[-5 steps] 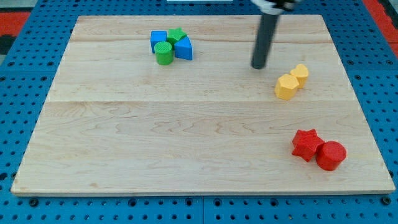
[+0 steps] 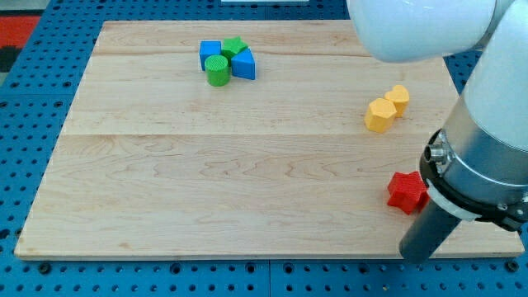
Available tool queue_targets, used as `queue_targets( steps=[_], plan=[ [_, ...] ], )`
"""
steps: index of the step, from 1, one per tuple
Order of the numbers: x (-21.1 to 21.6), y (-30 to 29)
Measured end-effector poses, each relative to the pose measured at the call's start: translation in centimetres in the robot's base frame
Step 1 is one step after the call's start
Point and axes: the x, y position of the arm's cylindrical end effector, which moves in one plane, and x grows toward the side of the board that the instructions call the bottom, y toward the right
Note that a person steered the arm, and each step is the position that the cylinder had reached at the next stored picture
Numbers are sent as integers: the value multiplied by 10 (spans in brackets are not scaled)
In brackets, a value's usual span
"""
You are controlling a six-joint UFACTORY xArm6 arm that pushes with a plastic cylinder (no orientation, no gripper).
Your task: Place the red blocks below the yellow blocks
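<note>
Camera view: my tip (image 2: 421,257), a bare rod without jaws, sits at 5 o'clock of the red star block (image 2: 404,190), just beside it.

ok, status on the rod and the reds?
My tip at board's bottom edge, just below the red star. Second red block hidden behind arm. Yellow blocks sit above the star. Nothing between.

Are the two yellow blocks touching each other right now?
Touching. The camera view shows the larger yellow block pressed against the smaller yellow block with no board visible between them.
</note>
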Motion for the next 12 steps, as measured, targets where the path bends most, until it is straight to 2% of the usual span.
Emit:
queue_targets(
  steps=[1,2,3,5,6,7,8,9,12],
  plan=[
    [-16,40],
    [-30,55],
    [-60,48],
    [-145,15],
    [-153,12],
    [-99,57],
    [-56,49],
    [-55,1],
    [-121,-61]
  ],
)
